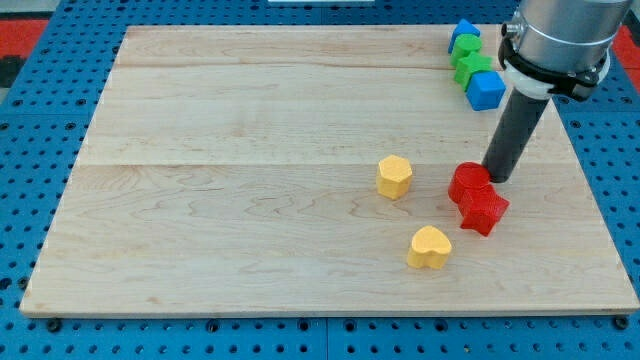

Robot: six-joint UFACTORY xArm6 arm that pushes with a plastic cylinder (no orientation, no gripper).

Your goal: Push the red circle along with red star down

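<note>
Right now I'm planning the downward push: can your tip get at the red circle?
Probably yes. My tip sits at the red circle's upper right edge, nothing between them, and the red star touches the circle below.

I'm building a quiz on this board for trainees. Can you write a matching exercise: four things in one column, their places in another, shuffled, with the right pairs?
Things:
1. my tip
2. red star
3. yellow heart
4. blue cube

Places:
A. nearest the view's bottom
B. near the view's top right, beside the green blocks
C. touching the red circle, on its lower right
D. at the red circle's upper right edge

Pairs: 1-D, 2-C, 3-A, 4-B
</note>
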